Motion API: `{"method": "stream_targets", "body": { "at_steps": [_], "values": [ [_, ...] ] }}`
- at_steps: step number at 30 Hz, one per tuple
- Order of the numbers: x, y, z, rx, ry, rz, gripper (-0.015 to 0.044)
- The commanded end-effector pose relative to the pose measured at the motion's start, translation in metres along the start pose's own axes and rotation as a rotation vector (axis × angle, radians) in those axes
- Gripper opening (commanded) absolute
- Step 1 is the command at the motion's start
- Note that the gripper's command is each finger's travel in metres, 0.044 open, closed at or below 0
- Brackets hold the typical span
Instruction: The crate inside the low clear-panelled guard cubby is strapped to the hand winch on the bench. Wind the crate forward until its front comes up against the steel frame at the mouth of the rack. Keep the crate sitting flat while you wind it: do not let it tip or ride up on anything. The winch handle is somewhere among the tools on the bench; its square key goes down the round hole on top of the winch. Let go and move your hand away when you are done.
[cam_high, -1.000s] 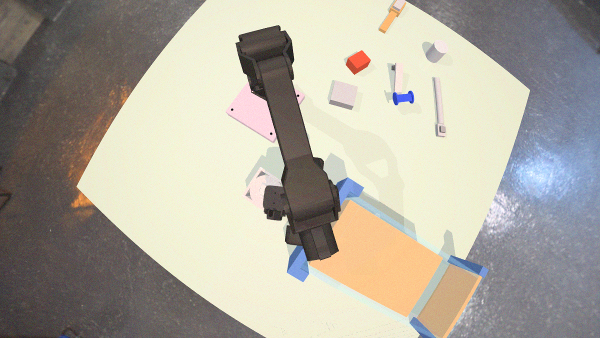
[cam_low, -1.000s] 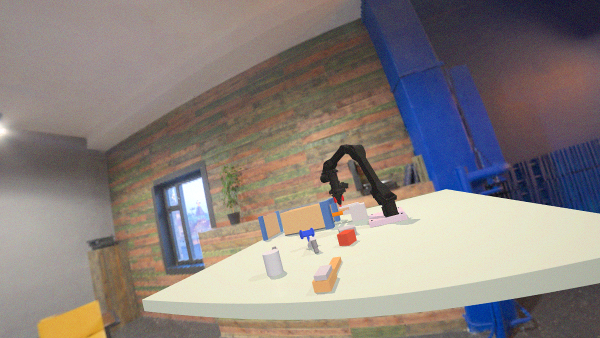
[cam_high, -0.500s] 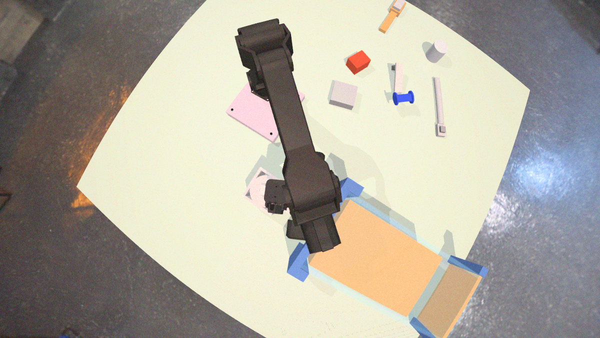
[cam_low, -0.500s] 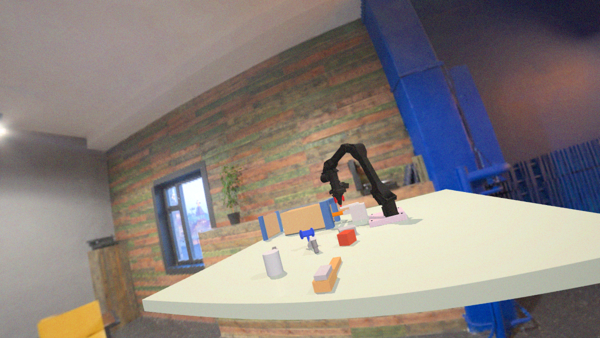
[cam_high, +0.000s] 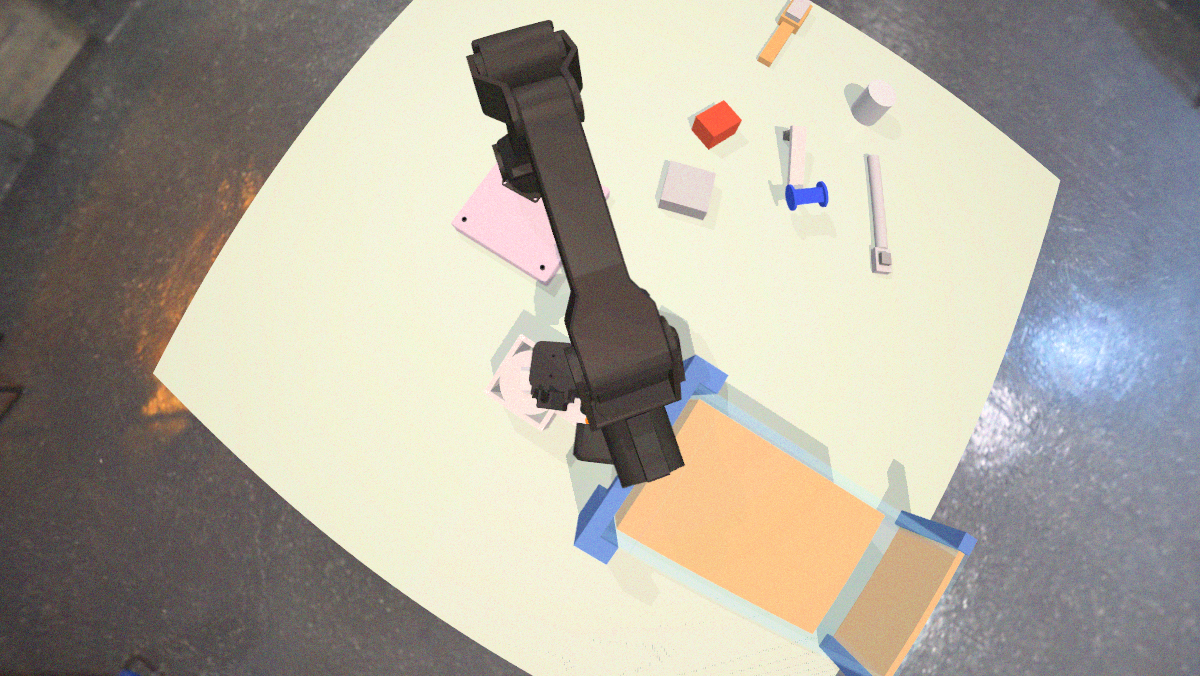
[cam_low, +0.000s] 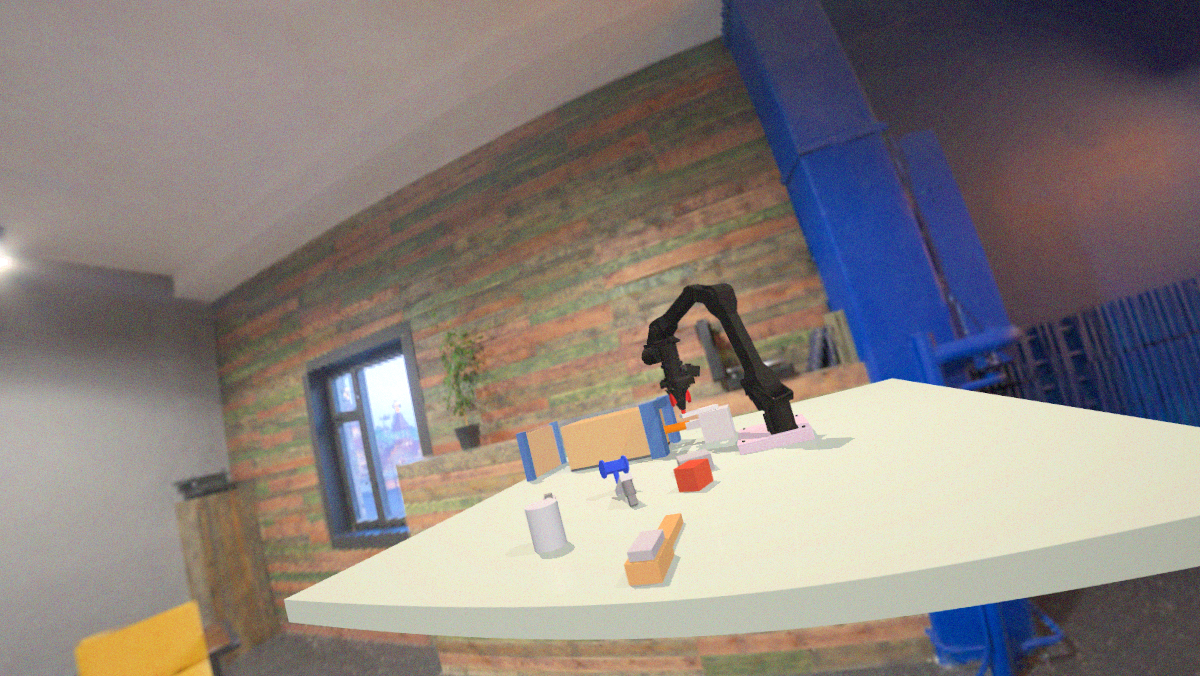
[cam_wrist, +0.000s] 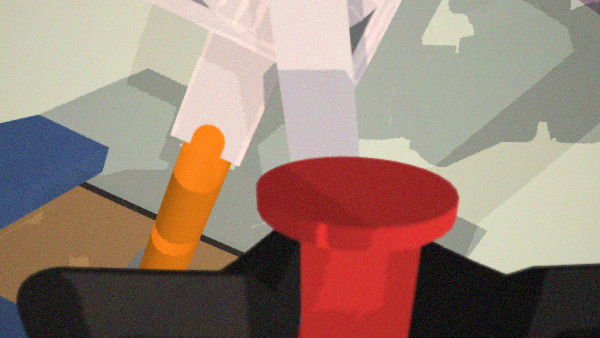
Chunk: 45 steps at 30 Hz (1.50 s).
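Note:
My gripper (cam_low: 681, 403) (cam_wrist: 334, 227) is shut on the red knob (cam_wrist: 357, 195) of the winch handle. The handle's pale arm (cam_wrist: 320, 115) runs from the knob over the white winch (cam_high: 510, 384) (cam_low: 716, 424); its square key is not visible. An orange link (cam_high: 586, 420) (cam_low: 675, 427) (cam_wrist: 185, 210) reaches from the winch side toward the rack. The orange crate (cam_high: 747, 520) (cam_low: 606, 441) looks flat inside the clear-panelled cubby. Its front edge is close to the blue frame (cam_high: 597, 527) (cam_low: 656, 432) (cam_wrist: 45, 160); the arm partly covers the mouth, and I cannot tell whether they touch.
A red block (cam_high: 716, 124) (cam_low: 693, 475), a grey block (cam_high: 686, 188), a blue spool-ended tool (cam_high: 806, 195) (cam_low: 613, 467), a grey cylinder (cam_high: 873, 103) (cam_low: 545, 525), a long pale tool (cam_high: 877, 205) and an orange tool (cam_high: 779, 43) (cam_low: 655, 566) stand or lie away from the winch.

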<state>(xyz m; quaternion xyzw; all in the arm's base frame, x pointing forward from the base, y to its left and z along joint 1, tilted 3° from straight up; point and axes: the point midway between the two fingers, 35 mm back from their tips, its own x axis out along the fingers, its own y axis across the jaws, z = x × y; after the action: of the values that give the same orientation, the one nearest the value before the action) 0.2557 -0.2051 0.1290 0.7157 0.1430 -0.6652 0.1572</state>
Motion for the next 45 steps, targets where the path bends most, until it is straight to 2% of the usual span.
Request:
{"method": "stream_targets", "body": {
  "at_steps": [1,45],
  "values": [
    [0.000,-0.015,0.004,0.000,-0.011,-0.030,0.0000],
    [-0.001,-0.054,0.027,0.000,-0.013,-0.034,0.0000]
  ]
}}
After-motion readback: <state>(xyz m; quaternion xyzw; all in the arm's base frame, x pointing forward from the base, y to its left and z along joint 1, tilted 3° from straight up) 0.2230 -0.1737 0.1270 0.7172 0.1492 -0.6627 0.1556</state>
